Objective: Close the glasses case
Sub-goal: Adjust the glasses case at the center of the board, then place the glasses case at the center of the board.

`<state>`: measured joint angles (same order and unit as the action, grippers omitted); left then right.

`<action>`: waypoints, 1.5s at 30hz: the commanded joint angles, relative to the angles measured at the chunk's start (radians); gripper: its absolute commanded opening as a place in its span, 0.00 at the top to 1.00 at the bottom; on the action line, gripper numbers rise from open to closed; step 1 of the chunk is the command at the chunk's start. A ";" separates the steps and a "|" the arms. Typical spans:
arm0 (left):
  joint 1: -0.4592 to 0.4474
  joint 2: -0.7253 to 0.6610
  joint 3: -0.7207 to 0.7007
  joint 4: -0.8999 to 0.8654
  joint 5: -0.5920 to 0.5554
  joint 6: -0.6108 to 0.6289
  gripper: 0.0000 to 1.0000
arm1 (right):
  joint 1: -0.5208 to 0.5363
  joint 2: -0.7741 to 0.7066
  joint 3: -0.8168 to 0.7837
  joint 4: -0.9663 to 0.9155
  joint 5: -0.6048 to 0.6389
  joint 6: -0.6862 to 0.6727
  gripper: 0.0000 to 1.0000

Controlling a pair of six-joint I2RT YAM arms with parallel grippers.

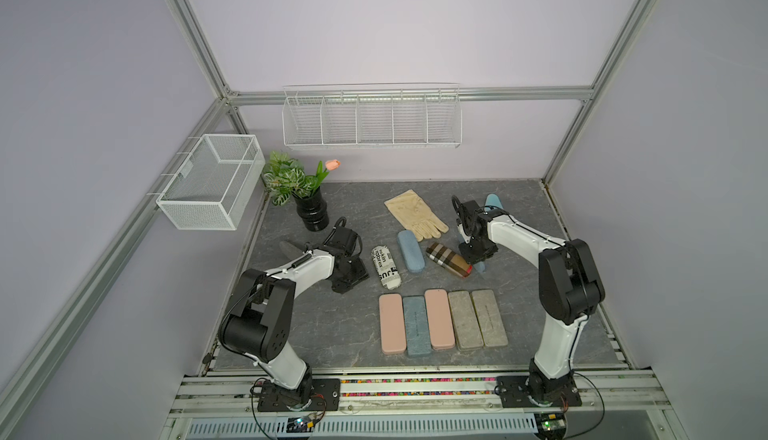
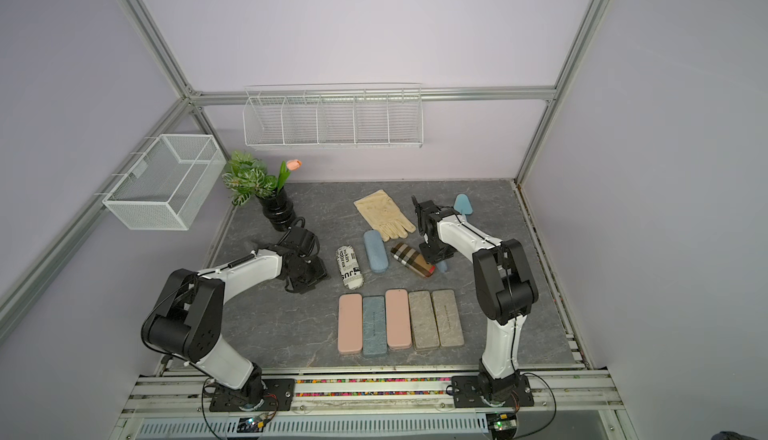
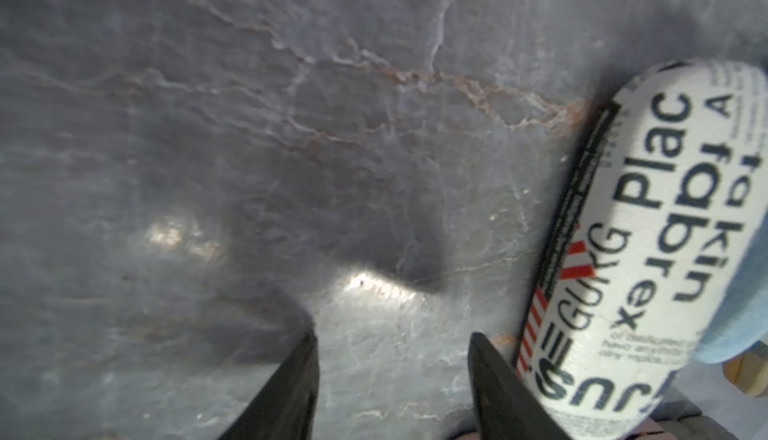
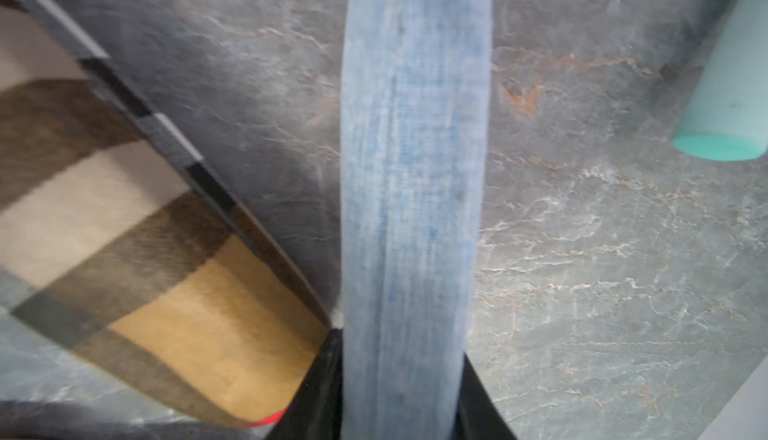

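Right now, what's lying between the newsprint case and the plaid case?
One blue oval case lies between them, seen in both top views.

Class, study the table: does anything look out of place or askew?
Yes. Behind the tidy row of flat cases, the newsprint case, blue case and plaid case lie at mismatched angles, and a cream glove lies behind them. The right gripper pinches a denim-blue case.

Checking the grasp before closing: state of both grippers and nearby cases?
left gripper: open, empty
right gripper: shut on held blue case
held blue case: gripped; open or closed unclear
newsprint case: closed, lying flat
plaid case: looks closed, lying flat
middle blue case: closed
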<state>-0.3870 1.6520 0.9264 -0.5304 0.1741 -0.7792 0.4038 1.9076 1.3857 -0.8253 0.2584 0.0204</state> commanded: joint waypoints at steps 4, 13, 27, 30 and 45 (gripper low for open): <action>-0.038 0.091 0.049 0.003 -0.005 0.013 0.42 | 0.066 -0.004 -0.015 -0.011 -0.096 0.105 0.79; -0.083 0.173 0.144 0.003 0.004 0.025 0.42 | 0.139 -0.033 -0.058 0.023 -0.153 0.195 0.78; -0.097 0.244 0.298 -0.066 0.006 0.117 0.41 | 0.149 -0.126 -0.187 0.182 -0.351 0.293 0.76; -0.096 0.244 0.319 -0.092 -0.006 0.139 0.41 | 0.117 -0.159 -0.235 0.227 -0.395 0.310 0.75; -0.096 0.223 0.381 -0.175 -0.063 0.176 0.41 | -0.063 -0.197 -0.279 0.212 -0.457 0.216 0.45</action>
<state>-0.4786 1.8740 1.2766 -0.6712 0.1368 -0.6220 0.3481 1.7252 1.0958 -0.5842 -0.1879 0.2752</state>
